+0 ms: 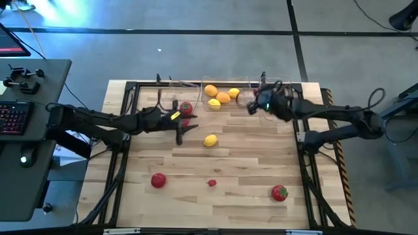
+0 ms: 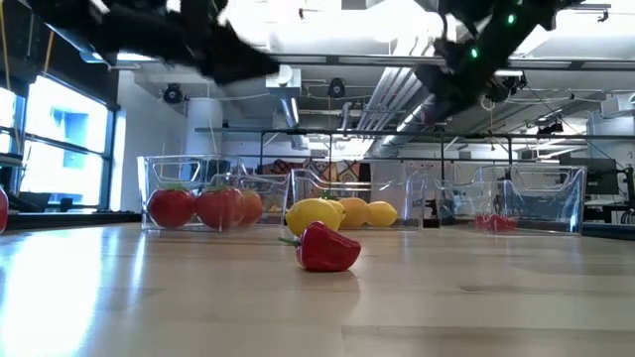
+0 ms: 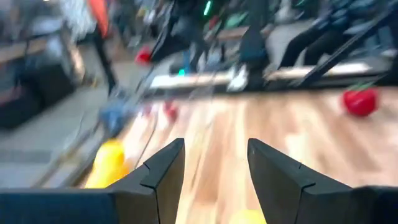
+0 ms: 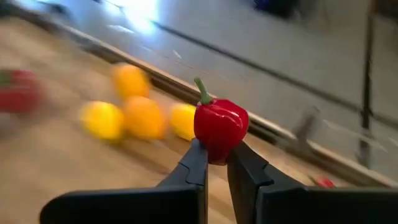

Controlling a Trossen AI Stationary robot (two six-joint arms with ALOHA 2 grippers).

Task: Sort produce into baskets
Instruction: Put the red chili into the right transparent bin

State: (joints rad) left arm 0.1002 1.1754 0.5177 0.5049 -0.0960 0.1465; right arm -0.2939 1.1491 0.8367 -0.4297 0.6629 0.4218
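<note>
Between right gripper (image 4: 216, 163) fingers, red pepper (image 4: 220, 129)

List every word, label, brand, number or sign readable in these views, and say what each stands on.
None can be read.
No print shows on the produce, the clear bins or the table.
The keyboard beside the table has keys too small to read.
Both wrist views are too blurred for any text.

No readable text, labels, brands, numbers or signs in any view.
</note>
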